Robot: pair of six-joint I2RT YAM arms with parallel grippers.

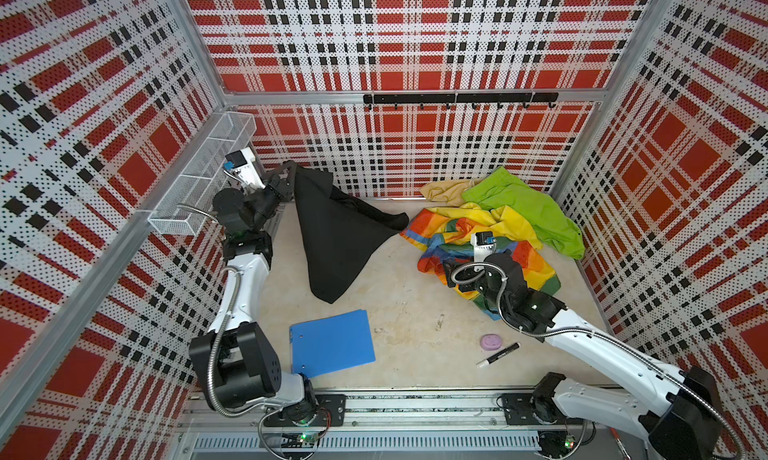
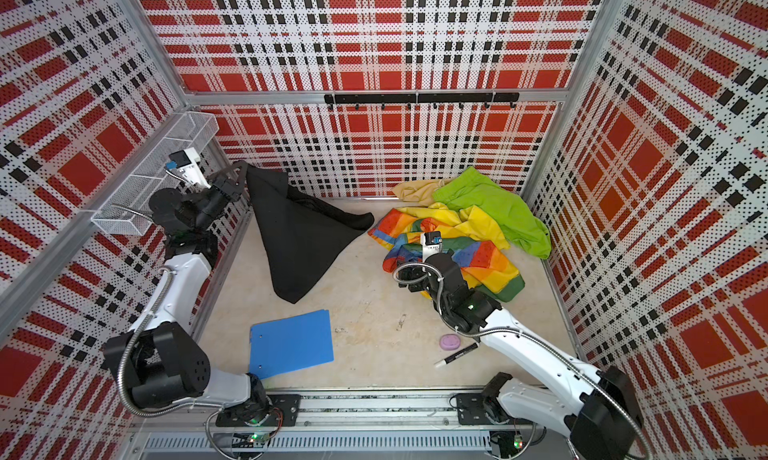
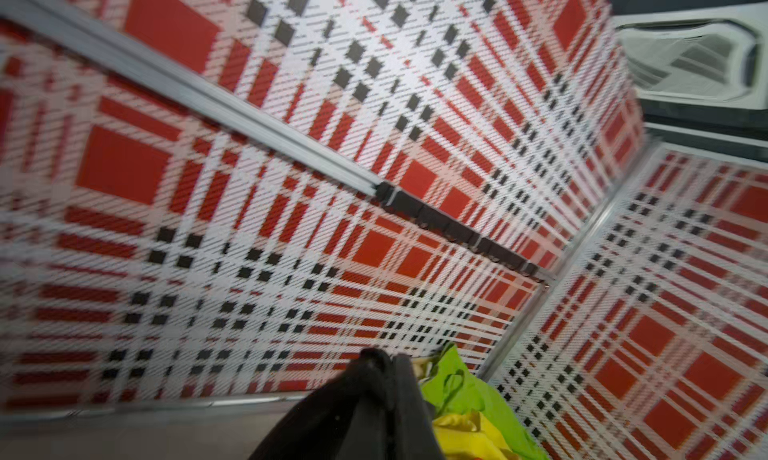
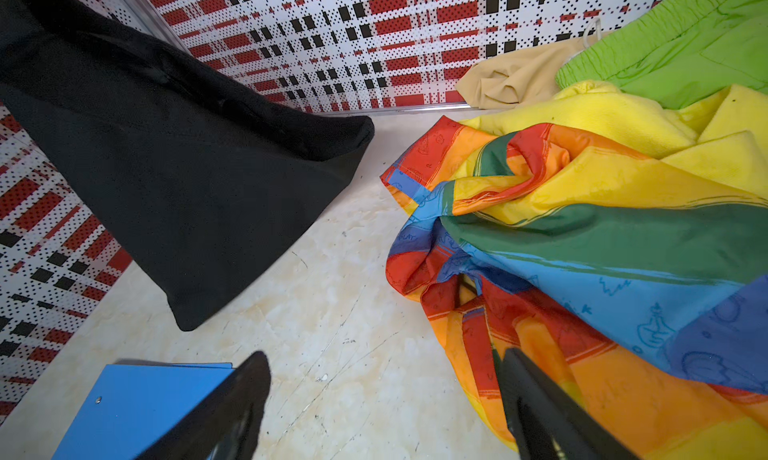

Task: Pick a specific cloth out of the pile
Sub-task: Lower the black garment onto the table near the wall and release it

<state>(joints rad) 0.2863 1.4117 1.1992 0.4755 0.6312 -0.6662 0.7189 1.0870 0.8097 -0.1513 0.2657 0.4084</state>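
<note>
We had the black cloth (image 1: 336,238) pinched by one corner in the left hand (image 1: 292,170), high in the upper left of both top views, jaws pressed together on the fabric. It hung as a long drape. One tail reached low toward the bench (image 1: 415,312) at centre frame, and the other lay just beside the rainbow-striped cloth (image 1: 449,225), with a strip of bare bench between them in the right wrist view.

The pile (image 1: 498,229) — rainbow, lime green cloth (image 1: 523,208) and tan cloth (image 1: 440,190) — sat at the upper right. The right hand (image 4: 384,356) was spread wide and empty, one finger over the rainbow edge.

We judged the pull would go best upward and leftward, away from the pile, slow enough that the trailing tail did not drag the rainbow edge along. The right hand could pin that edge if it stirred — and the drape should clear the blue folder (image 1: 332,346) below.
</note>
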